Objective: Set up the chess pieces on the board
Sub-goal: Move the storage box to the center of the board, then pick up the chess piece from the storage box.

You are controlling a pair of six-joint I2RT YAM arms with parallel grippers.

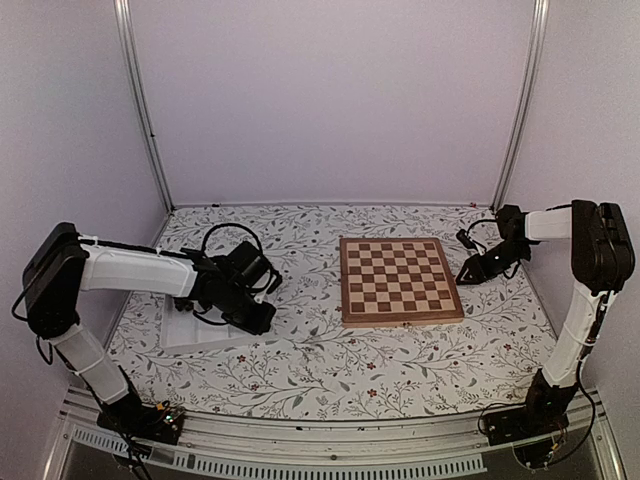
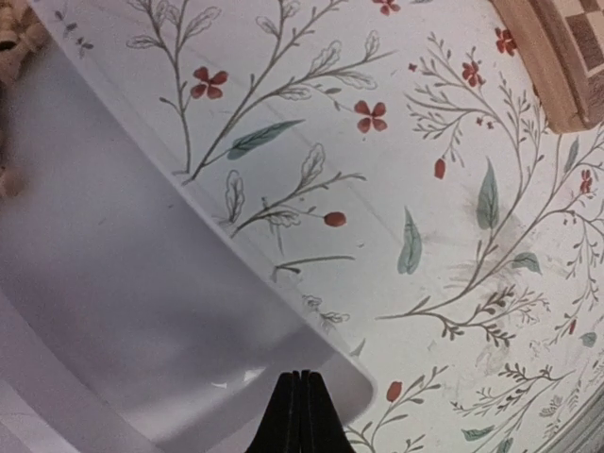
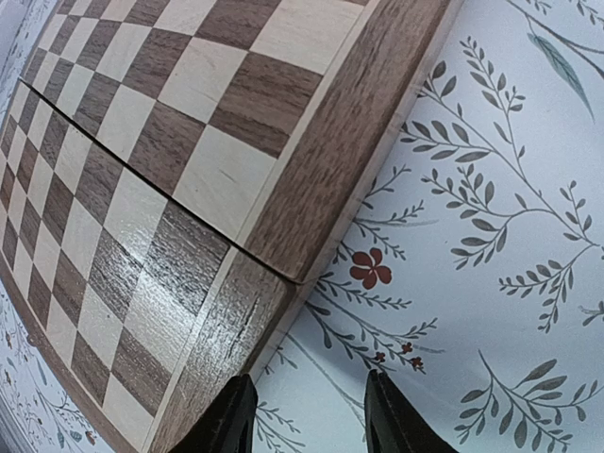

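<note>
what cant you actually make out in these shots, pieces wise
- chess pieces: in the left wrist view, only a few pale shapes at the top left corner, cut by the edge. Count and kinds are unreadable, and a few dark ones show in the top view, by the left arm.
- tray: in the top view, the left arm covers most of it, hiding most of its contents.
- board: in the right wrist view, cut off by the edges.
</note>
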